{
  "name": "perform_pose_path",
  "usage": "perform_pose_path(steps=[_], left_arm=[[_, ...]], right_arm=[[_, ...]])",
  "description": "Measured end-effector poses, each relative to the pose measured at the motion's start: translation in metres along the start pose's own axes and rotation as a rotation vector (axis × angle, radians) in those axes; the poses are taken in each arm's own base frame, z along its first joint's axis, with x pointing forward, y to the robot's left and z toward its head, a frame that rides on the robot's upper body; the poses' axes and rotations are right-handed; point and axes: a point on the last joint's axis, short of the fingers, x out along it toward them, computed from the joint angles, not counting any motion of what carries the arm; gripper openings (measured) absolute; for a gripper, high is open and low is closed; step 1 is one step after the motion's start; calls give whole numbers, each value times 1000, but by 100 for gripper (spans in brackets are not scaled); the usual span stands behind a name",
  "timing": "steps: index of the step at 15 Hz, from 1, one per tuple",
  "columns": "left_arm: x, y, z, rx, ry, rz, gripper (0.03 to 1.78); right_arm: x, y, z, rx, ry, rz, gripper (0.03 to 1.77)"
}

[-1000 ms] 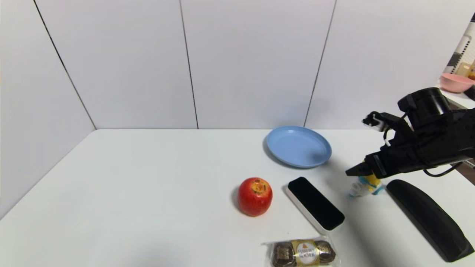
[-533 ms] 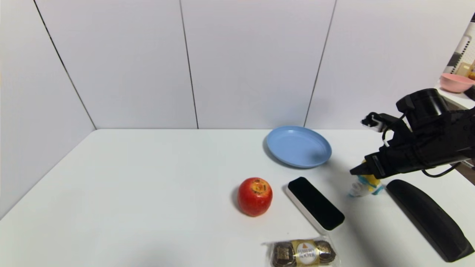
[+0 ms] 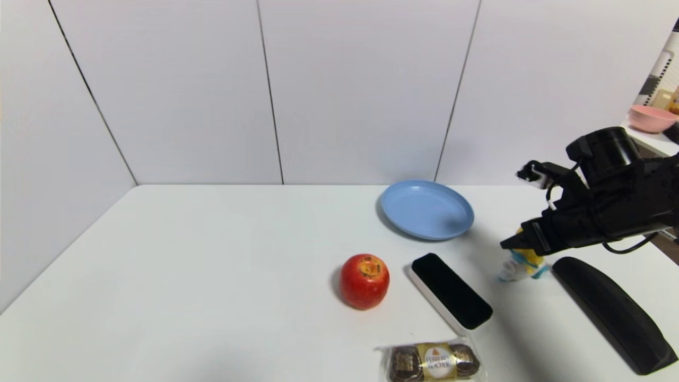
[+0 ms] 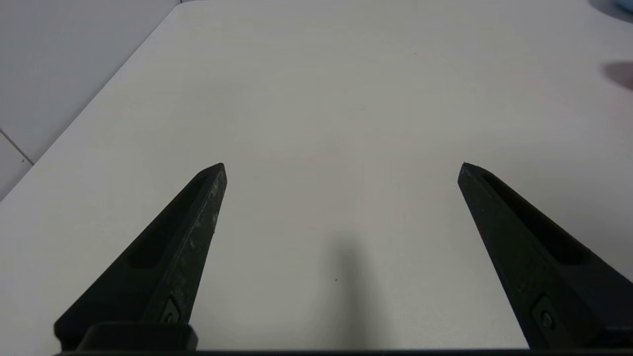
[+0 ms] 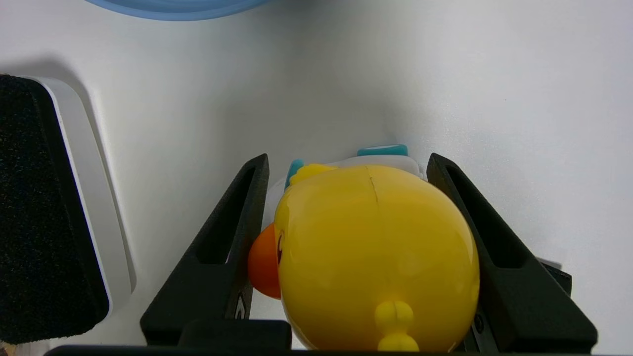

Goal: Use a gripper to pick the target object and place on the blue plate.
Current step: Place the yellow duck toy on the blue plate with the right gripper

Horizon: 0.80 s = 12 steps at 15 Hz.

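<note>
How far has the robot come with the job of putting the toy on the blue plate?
Done: the right gripper has reached the duck toy and closed on it, beak and head between its fingers.
In hand: the grip, with the duck apparently at table level.
Left: lifting, carrying and placing it on the blue plate, which has nothing on it.

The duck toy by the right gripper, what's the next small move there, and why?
Probably a straight lift by the right gripper: its jaws are closed on the duck toy, one on each side, and the toy appears to be down on the table, while the blue plate lies farther ahead, to its left.
</note>
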Motion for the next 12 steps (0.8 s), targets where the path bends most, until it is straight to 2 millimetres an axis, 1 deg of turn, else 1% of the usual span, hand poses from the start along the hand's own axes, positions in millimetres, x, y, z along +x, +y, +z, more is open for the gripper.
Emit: perform_pose_path(steps=[3,7,10,12], left_arm=[[0,0,0,0,0,0,169],[0,0,0,0,0,0,169],[0,0,0,0,0,0,169],[0,0,0,0,0,0,169]], right_arm=[[-5,0,4,1,-23,-5,106],[-23,-1,18,-9,-104,-20,106],[-41,3,41,-35,-224,22,106],[-49,7,65,-74,-339,87,106]])
